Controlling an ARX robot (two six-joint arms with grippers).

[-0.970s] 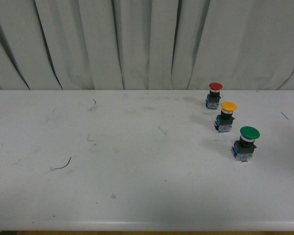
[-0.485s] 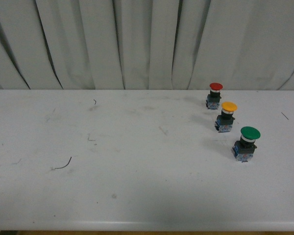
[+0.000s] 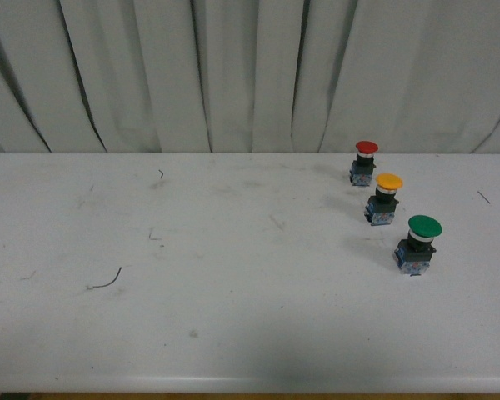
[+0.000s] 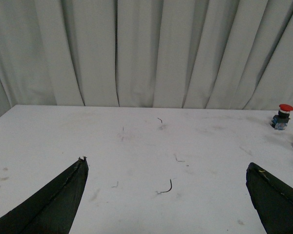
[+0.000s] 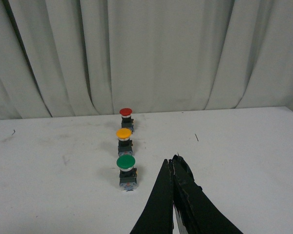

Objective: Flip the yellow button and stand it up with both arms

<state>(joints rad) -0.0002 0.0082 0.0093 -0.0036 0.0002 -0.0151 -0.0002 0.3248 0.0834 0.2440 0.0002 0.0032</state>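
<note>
Nothing moved; yellow button (image 3: 388, 198) stands upright beside red button (image 3: 365, 161). Left tool (image 4: 168, 195) released, right tool (image 5: 173, 168) clenched; approach pending.

Left gripper (image 4: 166, 168) spread wide, holding nothing. Right gripper (image 5: 173, 163) fingers pressed together, holding nothing. Neither arm visible in front view.

Before me a white table (image 3: 233, 275), scuffed and faintly marked, runs back to a pale grey-green curtain (image 3: 250, 75) hanging in deep folds under even light.
</note>
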